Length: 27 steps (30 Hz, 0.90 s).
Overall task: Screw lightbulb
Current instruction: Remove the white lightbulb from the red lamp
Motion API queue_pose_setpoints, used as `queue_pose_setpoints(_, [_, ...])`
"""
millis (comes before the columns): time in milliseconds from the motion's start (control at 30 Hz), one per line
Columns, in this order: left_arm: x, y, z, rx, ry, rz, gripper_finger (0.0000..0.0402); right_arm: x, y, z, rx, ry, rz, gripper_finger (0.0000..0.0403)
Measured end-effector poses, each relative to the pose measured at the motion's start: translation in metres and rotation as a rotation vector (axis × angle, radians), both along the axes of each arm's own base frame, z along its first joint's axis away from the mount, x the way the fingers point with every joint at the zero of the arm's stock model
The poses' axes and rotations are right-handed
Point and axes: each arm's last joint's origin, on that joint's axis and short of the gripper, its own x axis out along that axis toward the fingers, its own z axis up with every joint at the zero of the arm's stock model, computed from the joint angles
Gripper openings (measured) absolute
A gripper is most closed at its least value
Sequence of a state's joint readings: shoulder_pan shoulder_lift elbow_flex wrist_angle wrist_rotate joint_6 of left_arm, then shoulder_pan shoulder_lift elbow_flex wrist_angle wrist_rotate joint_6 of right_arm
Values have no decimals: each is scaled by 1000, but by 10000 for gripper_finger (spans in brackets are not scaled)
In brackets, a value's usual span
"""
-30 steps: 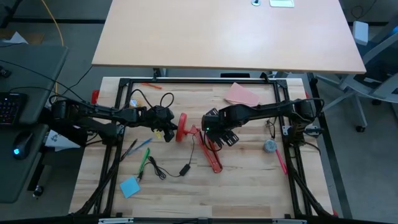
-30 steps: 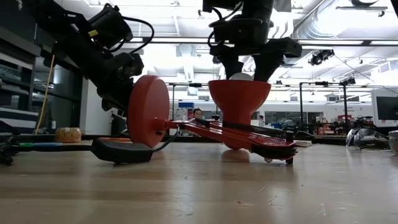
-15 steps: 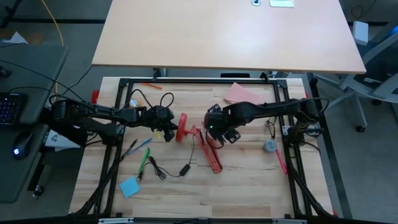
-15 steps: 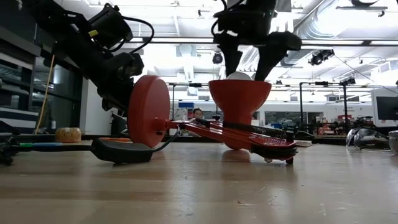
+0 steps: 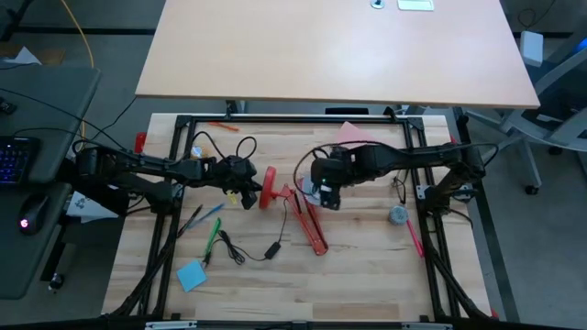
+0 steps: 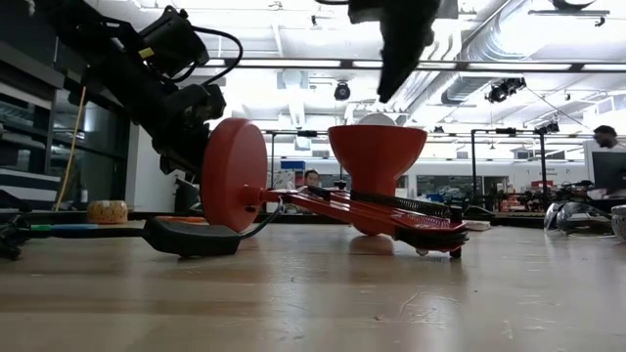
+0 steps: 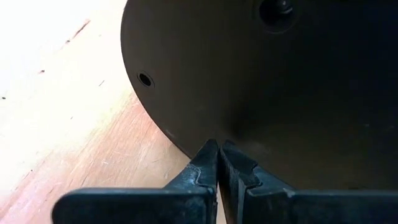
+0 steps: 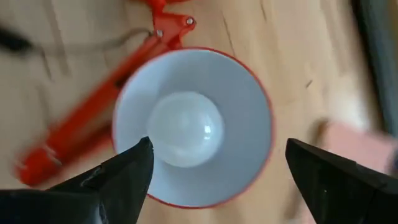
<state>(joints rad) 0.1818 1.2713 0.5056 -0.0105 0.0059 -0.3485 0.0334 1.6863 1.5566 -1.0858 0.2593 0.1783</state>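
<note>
1. Right wrist view: the lightbulb (image 8: pixel 185 129) is seen seated in the middle of the red lamp's shade (image 8: pixel 249 99), its white dome facing up out of the open mouth.
2. The right hand (image 8: pixel 217 171) is held above the shade with its fingers (image 8: pixel 118 174) spread wide apart; nothing is gripped, and the bulb is not touched.
3. In the low view the top of the bulb (image 6: pixel 378 119) is just visible over the shade rim, with the right hand (image 6: pixel 401 68) hanging clear above it.
4. The left hand (image 7: pixel 219 163) is closed, fingers together, pressed against the lamp's round base (image 5: pixel 270 187) near the middle of the desk (image 5: pixel 367 266); the base is judged to be braced by it.
5. How deep the bulb's thread sits in the socket cannot be told, since the screw base is hidden inside the shade.
6. The task is judged to be far along: the bulb is in place, and at most a further turn or a final tightening check is left.
</note>
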Motion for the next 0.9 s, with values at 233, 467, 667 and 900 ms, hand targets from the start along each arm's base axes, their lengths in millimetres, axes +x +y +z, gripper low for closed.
queue_pose_setpoints(233, [0, 0, 0, 2, 0, 1, 0, 9, 2, -2, 189, -127, -290, 354])
queue_pose_setpoints(467, [0, 0, 0, 3, -4, 1, 0, 18, 2, -15, 218, -107, -341, 354])
queue_pose_setpoints(667, [0, 0, 0, -1, -8, 6, 0, 24, 1, -32, 229, -48, -397, 354])
queue_pose_setpoints(900, [0, 0, 0, -3, -8, 6, 0, 27, 1, -47, 203, 26, -407, 354])
